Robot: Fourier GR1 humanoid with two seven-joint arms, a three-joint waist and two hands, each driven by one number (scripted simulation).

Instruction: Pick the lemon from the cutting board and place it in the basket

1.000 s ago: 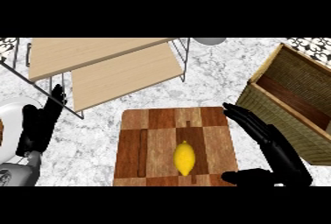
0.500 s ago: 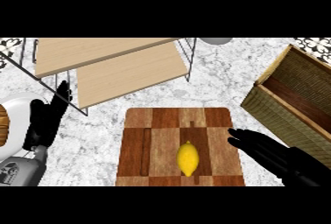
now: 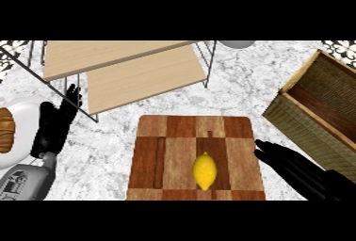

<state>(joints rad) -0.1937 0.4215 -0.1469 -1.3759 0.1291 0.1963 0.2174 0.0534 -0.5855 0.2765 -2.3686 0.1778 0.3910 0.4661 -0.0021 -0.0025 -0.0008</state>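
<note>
Reaching lower than before with the right hand (image 3: 297, 170), open and empty, beside the cutting board (image 3: 181, 127); not yet touching the lemon (image 3: 204, 171).

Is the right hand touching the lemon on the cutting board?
Apart. The head view shows a strip of bare cutting board between the lemon and the right hand.

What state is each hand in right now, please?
Left hand: open, holding nothing, at the view's left edge.
Right hand: open, holding nothing, apart from the lemon.
</note>
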